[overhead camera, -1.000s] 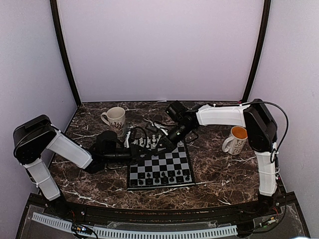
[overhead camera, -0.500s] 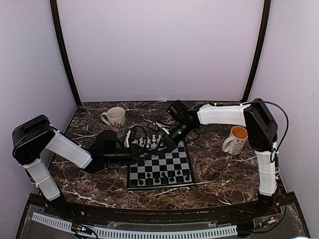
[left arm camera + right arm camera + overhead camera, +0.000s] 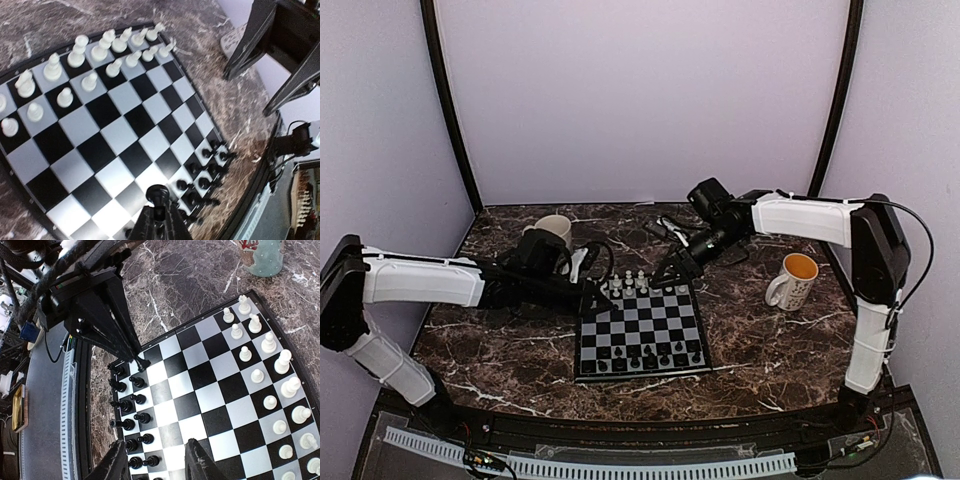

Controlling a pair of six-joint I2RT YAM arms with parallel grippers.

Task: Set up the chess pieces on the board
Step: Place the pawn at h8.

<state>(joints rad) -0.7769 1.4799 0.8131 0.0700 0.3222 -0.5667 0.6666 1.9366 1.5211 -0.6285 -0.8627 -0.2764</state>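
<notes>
On the marble surface (image 3: 760, 340), the board (image 3: 645, 322) sits mid-frame. White pieces (image 3: 628, 284) fill its upper rows and black pieces (image 3: 645, 357) nearly fill the lower. The left gripper (image 3: 157, 212) has its jaws clamped on one unplaced black piece (image 3: 157, 193). The right gripper (image 3: 157, 460) has its jaws apart and empty.

Cream patterned mug (image 3: 552, 233) back left, orange-lined white mug (image 3: 793, 280) right, dark marble tabletop (image 3: 770, 350)

Board (image 3: 642, 322) lay on table (image 3: 770, 350)
Far pieces (image 3: 630, 285) and near pieces (image 3: 645, 357) lined its edges; left mug (image 3: 552, 230) stood behind-left, right mug (image 3: 792, 280) to its right.
</notes>
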